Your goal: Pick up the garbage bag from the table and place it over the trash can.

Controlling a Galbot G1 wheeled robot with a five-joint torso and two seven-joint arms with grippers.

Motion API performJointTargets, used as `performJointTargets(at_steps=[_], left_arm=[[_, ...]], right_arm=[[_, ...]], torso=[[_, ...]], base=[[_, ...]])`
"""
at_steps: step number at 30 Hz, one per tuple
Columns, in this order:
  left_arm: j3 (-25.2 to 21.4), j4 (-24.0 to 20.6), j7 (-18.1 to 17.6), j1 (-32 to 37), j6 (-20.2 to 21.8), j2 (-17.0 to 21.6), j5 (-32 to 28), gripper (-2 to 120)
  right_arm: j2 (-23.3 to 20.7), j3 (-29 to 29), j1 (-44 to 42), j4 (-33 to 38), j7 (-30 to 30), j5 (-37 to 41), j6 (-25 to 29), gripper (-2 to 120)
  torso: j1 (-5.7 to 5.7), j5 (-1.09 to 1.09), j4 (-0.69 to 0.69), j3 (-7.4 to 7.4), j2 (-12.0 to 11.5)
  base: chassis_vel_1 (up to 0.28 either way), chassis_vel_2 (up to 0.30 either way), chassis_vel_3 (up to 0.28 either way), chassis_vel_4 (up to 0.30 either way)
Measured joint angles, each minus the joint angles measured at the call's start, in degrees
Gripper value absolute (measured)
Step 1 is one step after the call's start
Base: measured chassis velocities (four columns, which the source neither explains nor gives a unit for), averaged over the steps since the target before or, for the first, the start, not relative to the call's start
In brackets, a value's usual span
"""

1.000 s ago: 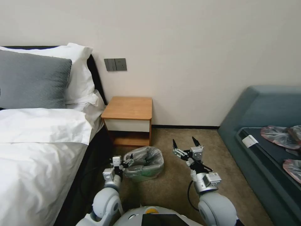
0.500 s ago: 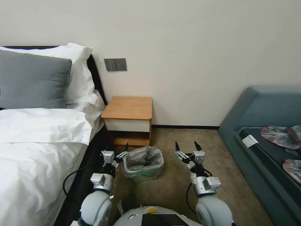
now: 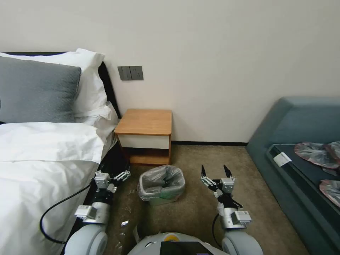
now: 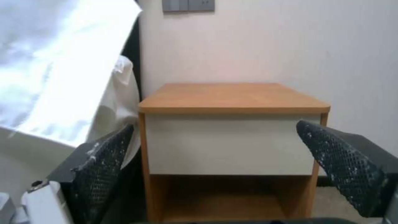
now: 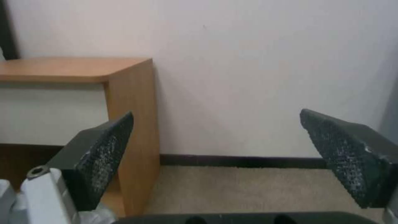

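Note:
The garbage bag (image 3: 165, 174), crinkly translucent grey plastic, lines the trash can (image 3: 166, 196) and folds over its rim. The can stands on the carpet in front of the table (image 3: 145, 122), whose wooden top is bare. My left gripper (image 3: 122, 175) hovers open to the left of the can, close to the bed, apart from the bag. My right gripper (image 3: 215, 171) hovers open to the right of the can, holding nothing. The left wrist view faces the table (image 4: 232, 95) between wide-apart fingers (image 4: 104, 161). The right wrist view shows the table's corner (image 5: 70, 68).
The bed (image 3: 42, 159) with white sheets and a grey pillow (image 3: 35, 88) runs along the left. A blue sofa (image 3: 301, 120) on the right carries flat pinkish bags (image 3: 315, 154). A black cable (image 3: 53, 210) loops beside my left arm. Brown carpet (image 3: 198, 209) lies around the can.
My left gripper has drawn back from the can's left rim toward the bed. My right gripper has pulled back slightly. The bag stays over the can.

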Motion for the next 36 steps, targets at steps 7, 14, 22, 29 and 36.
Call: performJointTargets(at_steps=[7,14,22,29,36], left_arm=[[0.08,-1.27,0.82,4.14,-0.64,-1.31,1.59,100],[4.15,-1.58,-1.09,7.94,-1.47,-2.43,3.63,100],[4.32,-1.58,-1.24,7.94,-1.5,-2.44,3.7,100],[4.34,-1.58,-1.27,7.84,-1.5,-2.42,3.71,100],[4.34,-1.57,-1.3,7.78,-1.5,-2.39,3.7,100]], right_arm=[[0.6,0.06,-1.73,2.33,0.5,-2.56,0.87,100],[0.42,0.29,-2.36,3.71,1.22,-3.87,0.58,100],[0.3,0.35,-2.41,3.75,1.36,-3.93,0.5,100],[0.27,0.35,-2.38,3.75,1.37,-3.92,0.45,100],[0.25,0.34,-2.34,3.75,1.4,-3.9,0.41,100]], torso=[[0.0,0.0,0.0,0.0,0.0],[0.0,0.01,0.0,0.0,0.0],[0.0,0.0,0.0,0.01,0.0],[0.0,0.0,0.0,0.0,0.0],[0.0,0.0,0.0,0.0,0.0]], base=[[0.0,0.0,0.0,0.0],[0.0,0.0,0.0,0.0],[0.0,0.0,0.0,0.0],[0.0,0.0,0.0,0.0],[0.0,0.0,0.0,0.0]])
